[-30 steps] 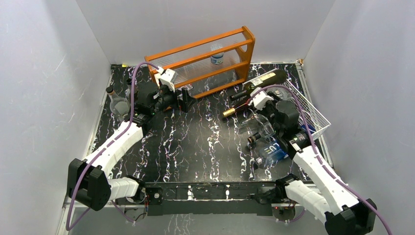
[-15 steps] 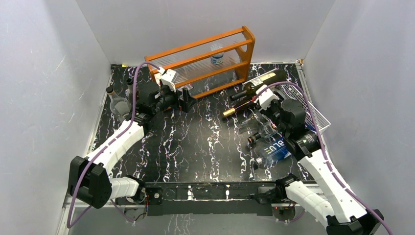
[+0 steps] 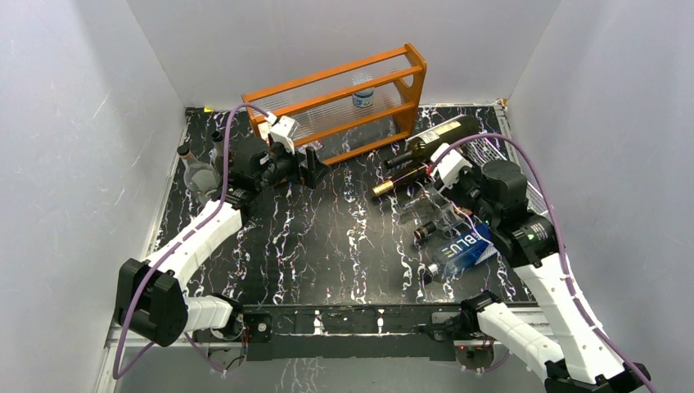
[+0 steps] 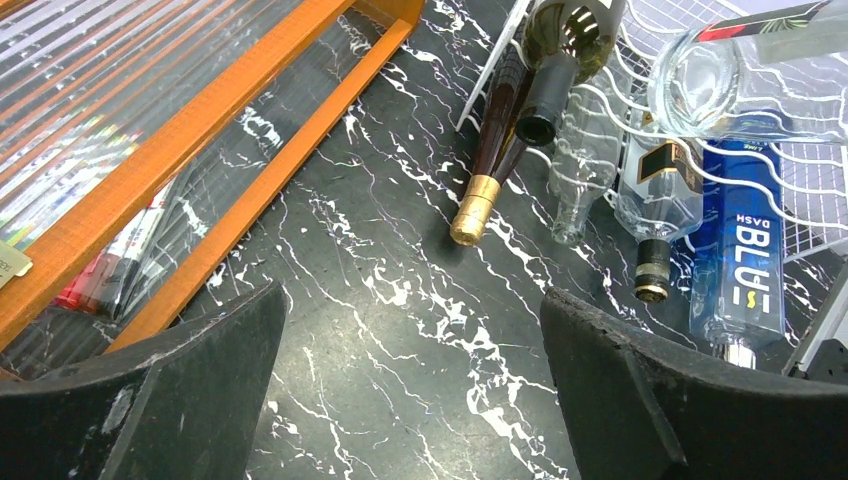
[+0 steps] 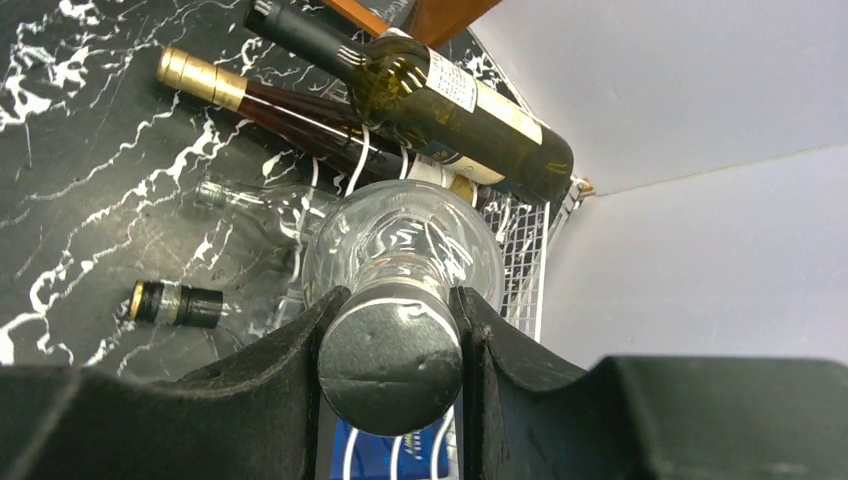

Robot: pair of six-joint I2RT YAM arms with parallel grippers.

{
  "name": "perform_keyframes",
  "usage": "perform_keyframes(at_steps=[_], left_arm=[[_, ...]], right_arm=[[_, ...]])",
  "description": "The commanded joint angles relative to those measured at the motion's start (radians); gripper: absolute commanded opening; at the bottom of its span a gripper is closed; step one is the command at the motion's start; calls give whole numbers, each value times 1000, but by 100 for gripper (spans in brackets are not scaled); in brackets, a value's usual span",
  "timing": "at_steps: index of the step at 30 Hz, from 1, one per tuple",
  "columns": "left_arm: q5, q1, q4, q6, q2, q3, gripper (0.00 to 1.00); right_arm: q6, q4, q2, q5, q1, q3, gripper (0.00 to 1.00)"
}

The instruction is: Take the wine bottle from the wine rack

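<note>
The white wire wine rack point(image 3: 489, 149) lies at the right of the table with several bottles on it; it also shows in the right wrist view point(image 5: 515, 250) and left wrist view point(image 4: 800, 200). My right gripper point(image 3: 460, 199) point(image 5: 390, 330) is shut on the dark-capped neck of a clear glass bottle point(image 5: 400, 240) point(image 4: 740, 80) and holds it above the rack. A green wine bottle point(image 3: 442, 135) point(image 5: 450, 100) and a dark bottle with a gold cap point(image 3: 401, 178) point(image 4: 490, 170) lie on the rack. My left gripper point(image 3: 315, 168) point(image 4: 410, 300) is open and empty by the orange shelf.
The orange wooden shelf point(image 3: 344, 90) with clear ribbed panels stands at the back. A blue DASH BLUE bottle point(image 3: 460, 250) point(image 4: 745, 250) and a small clear bottle with a black cap point(image 4: 655, 200) lie on the rack's near side. Clear bottles point(image 3: 196, 172) stand at the far left.
My right arm has risen and drawn back to the right with the clear bottle held in it. My left gripper has stayed in place.
</note>
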Motion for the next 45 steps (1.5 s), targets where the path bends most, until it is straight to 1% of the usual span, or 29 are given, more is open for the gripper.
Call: perform_keyframes(at_steps=[1,2,5,8,11,15,18,22,23,25,29,31,33,36,40,41,44,45], left_arm=[[25,-5,14,-10,-4,47,98],[27,-5,14,-10,-5,47,98],[29,-6,17,-13,-3,46,98],[26,-7,16,-12,0,43,98],[27,-8,16,-13,3,46,98],[39,-9,14,-19,6,49,98],[45,-11,14,-22,9,51,98],[54,-18,-4,-16,19,61,98],[53,-21,-12,-12,21,64,98],[51,-27,-36,-4,23,75,98],[71,-40,-134,-9,0,115,98],[85,-41,-201,-34,-42,123,98],[92,-40,-274,-54,-102,116,98],[80,-40,-382,-74,-211,97,98],[110,-40,-528,-109,-306,103,98],[137,-40,-541,-121,-321,105,98],[250,-41,-545,-180,-331,107,98],[275,-45,-545,-201,-325,109,98]], right_arm=[[-101,-54,-5,-262,2,167,0],[-118,-71,-1,-300,3,162,0],[-102,-92,16,-403,3,164,0],[-65,-65,26,-485,2,172,0],[3,-6,41,-566,3,178,0],[131,47,112,-749,2,179,0],[275,206,138,-846,3,120,0],[451,515,161,-919,20,-1,0],[473,568,174,-922,38,-26,0],[476,618,212,-891,96,-58,0],[393,556,318,-720,286,-15,0],[375,541,363,-656,355,9,0],[377,531,403,-614,390,26,0],[386,506,441,-602,405,39,0],[428,558,424,-557,408,-11,0],[433,558,417,-546,408,-18,5],[459,548,399,-510,408,-28,44],[467,542,390,-503,407,-29,62]])
